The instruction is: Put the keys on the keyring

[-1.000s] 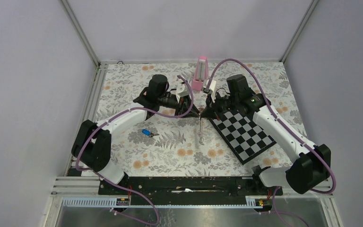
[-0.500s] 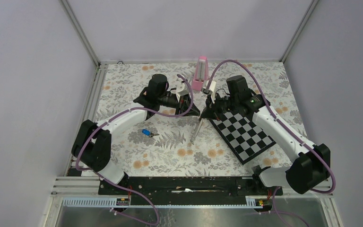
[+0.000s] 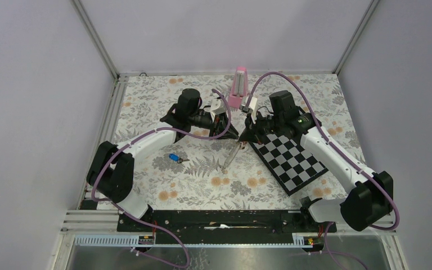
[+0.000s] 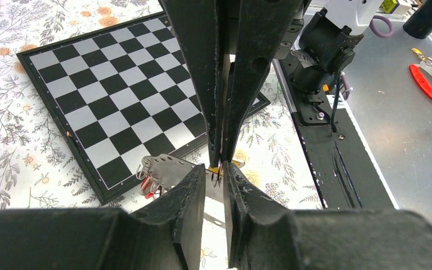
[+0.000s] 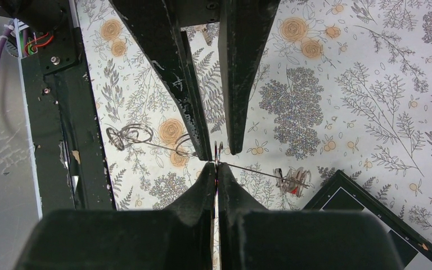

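Keyring (image 3: 230,157): slim grey strap, silver wire loops; key (image 3: 174,157) blue plastic-headed.

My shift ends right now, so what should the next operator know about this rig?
Right gripper: shut on the keyring, strap dangling.
Left gripper: tip to tip with it, nearly closed; something yellow at its tips, grip unclear.
Blue key: loose on the table.
Done: no key visibly on the ring.
To do: thread the blue key.

A robotics lab cell: grey panel walls (image 3: 34,84), aluminium frame (image 3: 95,39), floral-covered table (image 3: 202,185).
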`<state>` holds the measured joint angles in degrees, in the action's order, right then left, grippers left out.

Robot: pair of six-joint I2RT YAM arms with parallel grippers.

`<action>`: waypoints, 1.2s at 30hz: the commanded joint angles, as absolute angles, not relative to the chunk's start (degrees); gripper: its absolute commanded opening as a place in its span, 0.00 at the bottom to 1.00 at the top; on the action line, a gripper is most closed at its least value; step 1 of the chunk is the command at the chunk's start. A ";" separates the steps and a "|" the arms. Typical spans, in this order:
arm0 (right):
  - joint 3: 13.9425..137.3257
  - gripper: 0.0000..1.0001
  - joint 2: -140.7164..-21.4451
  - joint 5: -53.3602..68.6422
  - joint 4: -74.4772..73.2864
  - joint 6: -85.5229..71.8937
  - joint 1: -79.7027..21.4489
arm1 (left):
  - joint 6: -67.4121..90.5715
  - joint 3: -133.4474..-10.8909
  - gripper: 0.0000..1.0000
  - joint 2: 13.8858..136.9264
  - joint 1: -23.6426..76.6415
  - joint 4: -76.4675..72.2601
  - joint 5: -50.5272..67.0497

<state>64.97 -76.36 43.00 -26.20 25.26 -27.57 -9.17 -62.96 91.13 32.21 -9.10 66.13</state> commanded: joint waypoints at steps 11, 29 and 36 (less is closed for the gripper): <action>65.06 0.00 -74.17 44.82 -22.66 24.28 -28.04 | -11.02 -63.18 0.07 91.64 32.43 -9.58 69.28; 61.91 0.37 -69.90 51.17 -17.42 17.12 -21.60 | 15.55 -55.18 0.00 88.47 31.03 -40.66 69.24; 60.12 0.45 -68.87 56.22 -16.44 16.16 -20.50 | 20.53 -53.98 0.00 88.23 31.03 -46.36 68.84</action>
